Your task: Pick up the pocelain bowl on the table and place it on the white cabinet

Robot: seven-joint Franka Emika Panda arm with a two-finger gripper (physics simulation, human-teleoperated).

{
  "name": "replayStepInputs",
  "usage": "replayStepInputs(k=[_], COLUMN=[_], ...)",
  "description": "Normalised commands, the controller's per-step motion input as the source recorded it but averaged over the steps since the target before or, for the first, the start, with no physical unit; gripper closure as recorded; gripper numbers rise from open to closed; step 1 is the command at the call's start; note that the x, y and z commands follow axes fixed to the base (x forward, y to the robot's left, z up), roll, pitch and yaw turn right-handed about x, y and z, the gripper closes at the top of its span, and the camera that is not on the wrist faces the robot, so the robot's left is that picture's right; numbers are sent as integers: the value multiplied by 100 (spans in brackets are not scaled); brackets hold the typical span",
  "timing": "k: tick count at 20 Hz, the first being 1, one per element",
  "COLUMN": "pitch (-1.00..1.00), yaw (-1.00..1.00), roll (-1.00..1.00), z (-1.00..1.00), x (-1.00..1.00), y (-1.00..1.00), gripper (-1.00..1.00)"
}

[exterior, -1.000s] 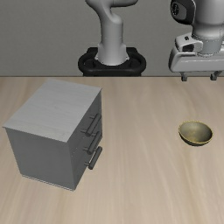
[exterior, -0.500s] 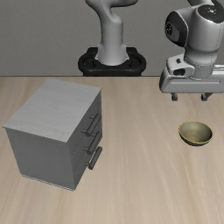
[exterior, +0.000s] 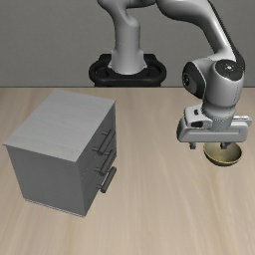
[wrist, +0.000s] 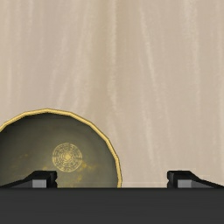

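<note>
Wrist view: our jaws are spread wide above the porcelain bowl (wrist: pixel 63 156), which sits on the desk (wrist: pixel 149 79). One fingertip hangs over its hollow and the other outside the rim, likely so we can pinch the wall. The white cabinet (exterior: pixel 60 125) stands well apart, toward the exterior view's left.

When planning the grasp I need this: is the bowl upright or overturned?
Upright: the bowl rests mouth up on the table; the wrist view looks straight into its empty inside.
</note>
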Motion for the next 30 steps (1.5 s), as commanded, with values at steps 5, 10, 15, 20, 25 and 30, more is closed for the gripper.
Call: replayStepInputs(k=[5, 10, 15, 20, 25, 30], pitch=[0, 0, 0, 0, 0, 0], yaw=[0, 0, 0, 0, 0, 0], roll=[0, 0, 0, 0, 0, 0], z=[-40, 0, 80, 100, 100, 100], x=[0, 0, 0, 0, 0, 0], y=[0, 0, 0, 0, 0, 0], gripper=[100, 100, 100, 100, 100, 100])
